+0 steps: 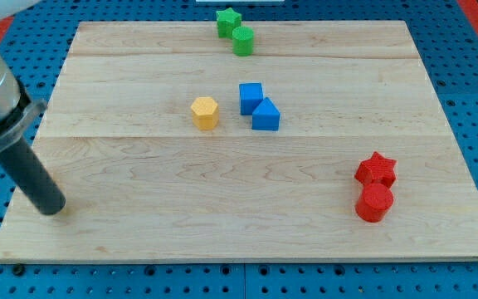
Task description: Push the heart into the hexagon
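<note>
Tip (54, 209) sits at the view's bottom-left on the wooden surface (222, 224), right beside a yellow block. No hand is fitted, just the rod. No block clearly reads as a heart; the likeliest is the yellow block mostly hidden behind the tip. It's probably light, rigid and slippery, so push its near-left face. Blue pegboard (471, 50) surrounds the surface.

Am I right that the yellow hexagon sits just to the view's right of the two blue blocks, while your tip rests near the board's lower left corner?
Not quite: the camera view shows the yellow hexagon just to the view's left of the two blue blocks, not their right. The rest holds: my tip rests near the wooden board's lower left corner, right next to a mostly hidden yellow block.
</note>
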`<action>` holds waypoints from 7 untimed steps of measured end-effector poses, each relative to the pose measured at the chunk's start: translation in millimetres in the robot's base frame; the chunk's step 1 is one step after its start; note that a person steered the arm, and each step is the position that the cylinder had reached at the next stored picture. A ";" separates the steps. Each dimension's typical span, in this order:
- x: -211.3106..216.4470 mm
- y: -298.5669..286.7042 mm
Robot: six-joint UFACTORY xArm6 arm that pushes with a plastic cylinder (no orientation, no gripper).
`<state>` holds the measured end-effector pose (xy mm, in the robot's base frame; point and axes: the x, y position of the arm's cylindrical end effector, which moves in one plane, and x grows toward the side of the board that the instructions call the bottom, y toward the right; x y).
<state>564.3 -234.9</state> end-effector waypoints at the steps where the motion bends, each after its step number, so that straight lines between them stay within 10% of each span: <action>1: -3.4 -67.5; 7: -100.0 94.7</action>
<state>464.3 -140.2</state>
